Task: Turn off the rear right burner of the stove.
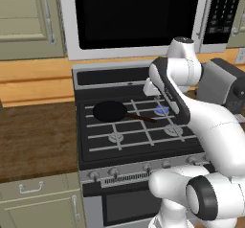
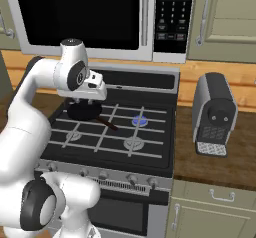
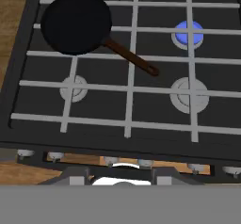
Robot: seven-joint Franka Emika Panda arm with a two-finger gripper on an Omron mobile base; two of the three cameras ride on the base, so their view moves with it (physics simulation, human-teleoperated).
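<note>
Stove [image 1: 95,141], a black gas cooktop with pale grey grates and a steel front panel of small round knobs, stands in the left base view below the big black-windowed microwave [image 1: 136,14]. Its rear right burner [image 1: 162,110] glows blue just beside the white arm, and a black frying pan [image 1: 110,110] with a brown handle sits on the rear left.

In the right base view the blue burner shows at the back right of the cooktop, a grey coffee machine [image 2: 214,113] on the wooden counter to its right; the gripper [image 2: 86,103] hangs high in front of the pan, its jaws hidden.

The hand view looks down on the grates and the knob row [image 3: 127,161]; whether the gripper is open I cannot tell.
</note>
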